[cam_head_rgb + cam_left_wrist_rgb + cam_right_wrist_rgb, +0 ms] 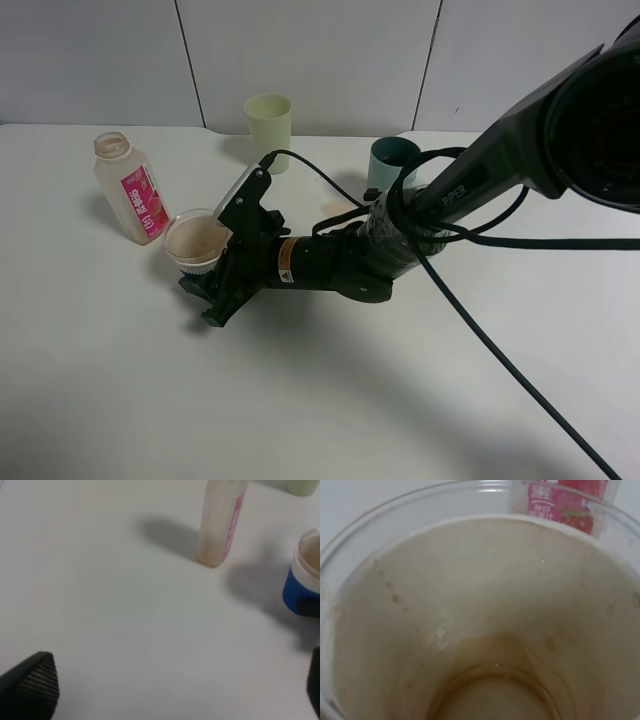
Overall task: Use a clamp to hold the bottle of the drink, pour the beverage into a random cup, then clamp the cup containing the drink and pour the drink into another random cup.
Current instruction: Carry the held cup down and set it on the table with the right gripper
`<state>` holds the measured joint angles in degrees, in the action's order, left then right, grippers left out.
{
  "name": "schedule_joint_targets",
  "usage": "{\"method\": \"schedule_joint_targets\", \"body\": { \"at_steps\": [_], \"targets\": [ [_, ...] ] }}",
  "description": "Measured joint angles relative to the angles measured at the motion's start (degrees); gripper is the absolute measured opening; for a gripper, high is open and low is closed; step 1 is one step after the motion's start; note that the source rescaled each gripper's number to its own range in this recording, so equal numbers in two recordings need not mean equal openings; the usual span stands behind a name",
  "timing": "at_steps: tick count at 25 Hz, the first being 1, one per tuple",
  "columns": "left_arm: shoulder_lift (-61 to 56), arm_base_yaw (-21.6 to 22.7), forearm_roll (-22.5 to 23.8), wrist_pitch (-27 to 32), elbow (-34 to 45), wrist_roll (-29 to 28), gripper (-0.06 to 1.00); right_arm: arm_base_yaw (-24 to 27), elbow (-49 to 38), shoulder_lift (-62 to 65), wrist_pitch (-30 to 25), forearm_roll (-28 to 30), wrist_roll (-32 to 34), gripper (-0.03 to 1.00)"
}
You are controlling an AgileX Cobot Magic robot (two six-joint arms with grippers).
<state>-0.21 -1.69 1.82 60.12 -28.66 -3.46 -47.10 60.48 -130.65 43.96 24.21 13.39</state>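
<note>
While standing upright on the table (100, 380) just beside the bottle (131, 187), the blue-banded cup (193, 240) is sitting at the right gripper (215, 275), fingers closed together around its lower half, likely gripping low so the rim stays free for pouring. Showing only a brown-stained, nearly empty inside in the right wrist view. Waiting well apart behind the arm: the teal tumbler (391, 160). Idling wide open over bare table: left fingers (35, 682).

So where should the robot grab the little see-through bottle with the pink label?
By its squarish body, from the side. The clear plastic bottle stands upright, its flat sides suit flat jaws, and its left side looks free; the blue-banded cup crowds the right.
</note>
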Motion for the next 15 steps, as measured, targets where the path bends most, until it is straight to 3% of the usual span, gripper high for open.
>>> {"method": "schedule_joint_targets", "body": {
  "at_steps": [1,2,3,4,5,8,15],
  "targets": [
    [0.0,0.0,0.0,0.0,0.0,0.0,1.0,0.0,0.0,0.0,0.0,0.0,0.0,0.02],
    [0.0,0.0,0.0,0.0,0.0,0.0,1.0,0.0,0.0,0.0,0.1,0.0,0.1,0.12],
    [0.0,0.0,0.0,0.0,0.0,0.0,1.0,0.0,0.0,0.0,0.7,-0.3,0.3,0.54],
    [0.0,0.0,0.0,0.0,0.0,0.0,1.0,0.0,0.0,0.0,1.3,-0.5,0.3,0.73],
    [0.0,0.0,0.0,0.0,0.0,0.0,1.0,0.0,0.0,0.0,1.6,-0.6,0.3,0.84],
    [0.0,0.0,0.0,0.0,0.0,0.0,1.0,0.0,0.0,0.0,2.0,-0.8,-0.5,0.96],
    [0.0,0.0,0.0,0.0,0.0,0.0,1.0,0.0,0.0,0.5,1.7,-1.0,-0.6,1.0]
  ]
}}
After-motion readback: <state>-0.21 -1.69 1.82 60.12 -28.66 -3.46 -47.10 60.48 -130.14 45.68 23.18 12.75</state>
